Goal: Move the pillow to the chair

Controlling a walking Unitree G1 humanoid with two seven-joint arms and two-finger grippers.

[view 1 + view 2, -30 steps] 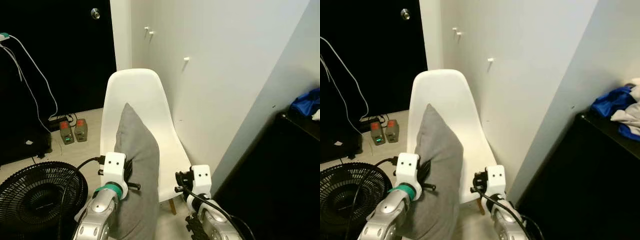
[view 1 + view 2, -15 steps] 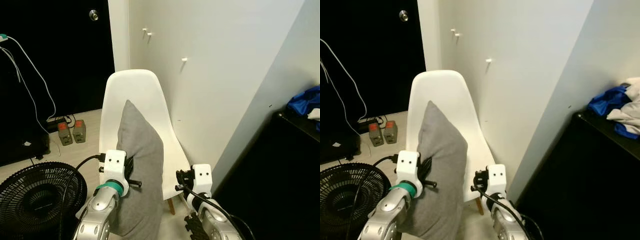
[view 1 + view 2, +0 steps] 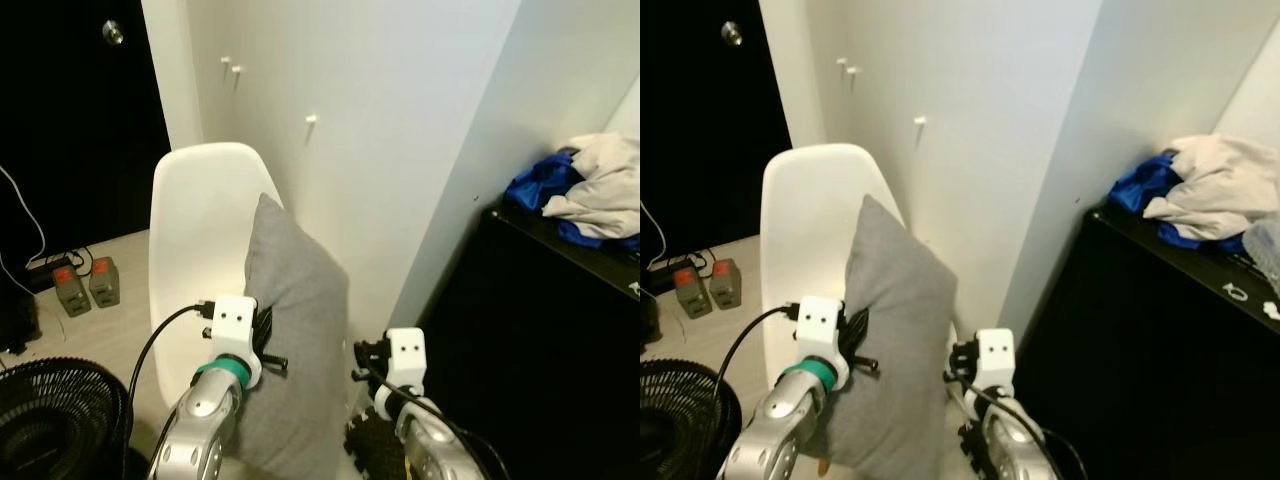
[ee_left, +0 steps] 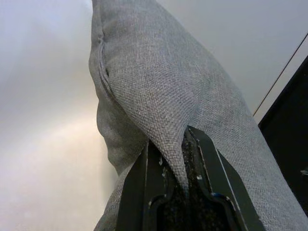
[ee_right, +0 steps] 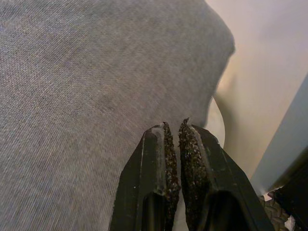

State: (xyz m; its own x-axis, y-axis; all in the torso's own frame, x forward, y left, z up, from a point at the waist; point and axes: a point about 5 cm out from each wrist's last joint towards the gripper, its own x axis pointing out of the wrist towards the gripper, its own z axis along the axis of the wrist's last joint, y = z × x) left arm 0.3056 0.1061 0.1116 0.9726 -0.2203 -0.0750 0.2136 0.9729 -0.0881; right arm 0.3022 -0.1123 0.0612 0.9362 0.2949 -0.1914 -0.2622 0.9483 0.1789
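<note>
L silver arm rises from lower left of the head view, teal band at wrist, white wrist block on top. Left gripper (image 4: 174,159) has its black jaws clamped tight on a pinched fold of the grey woven fabric pillow (image 3: 295,330). R silver arm comes up at lower centre-right. Right gripper (image 5: 173,144) has jaws pressed together w/ nothing between them, tips close to pillow face.

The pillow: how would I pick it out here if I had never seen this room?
Find the white moulded chair standing against the white wall. In front of it a grey woven pillow is held upright on edge, a fold of it pinched in the left pincer. It is the only soft grey thing; the clothes on the black cabinet are blue and beige.
</note>
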